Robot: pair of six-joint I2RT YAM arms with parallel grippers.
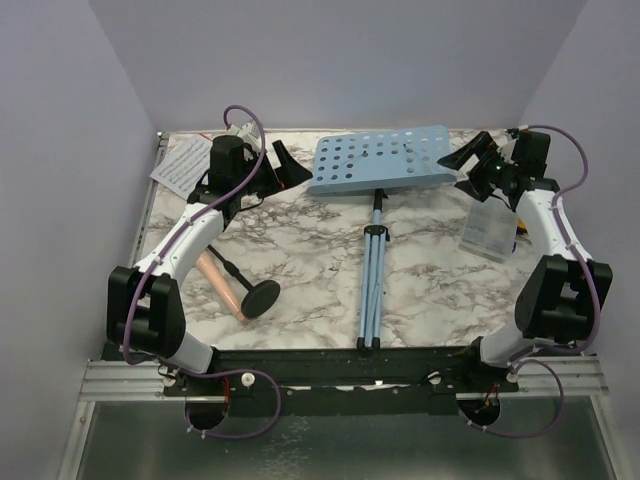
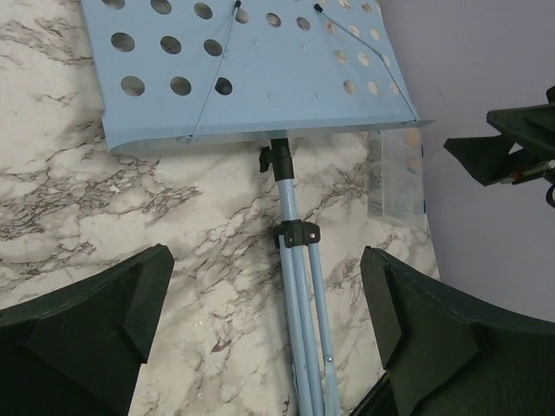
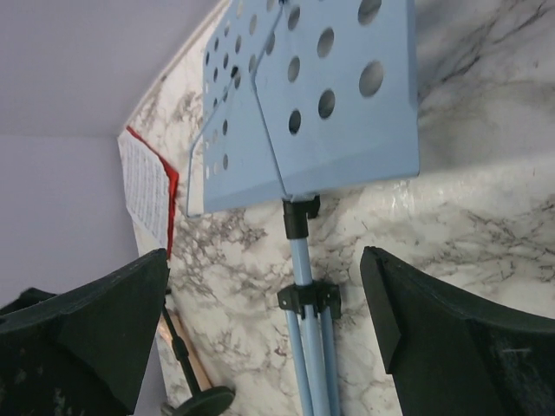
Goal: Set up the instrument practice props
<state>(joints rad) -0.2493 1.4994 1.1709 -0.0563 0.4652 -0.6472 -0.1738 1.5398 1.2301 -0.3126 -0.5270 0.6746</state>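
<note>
On the marble desk (image 1: 310, 255), nothing stands set up yet.
Nearest, the light blue music stand (image 1: 375, 270) lies flat, legs folded, and the microphone (image 1: 222, 283) lies on its side at near left. Farther back, left hand (image 1: 287, 167) and right hand (image 1: 472, 155) hover wide and empty beside its tray. White sheet music (image 1: 178, 162) on a red sheet (image 3: 173, 195) lies far left, under lavender walls (image 1: 330, 60).

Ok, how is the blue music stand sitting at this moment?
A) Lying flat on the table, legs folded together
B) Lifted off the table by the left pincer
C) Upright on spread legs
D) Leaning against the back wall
A: the music stand lies flat on the marble table, with its legs folded into one bundle pointing toward the arm bases, and nothing is gripping it.
</note>
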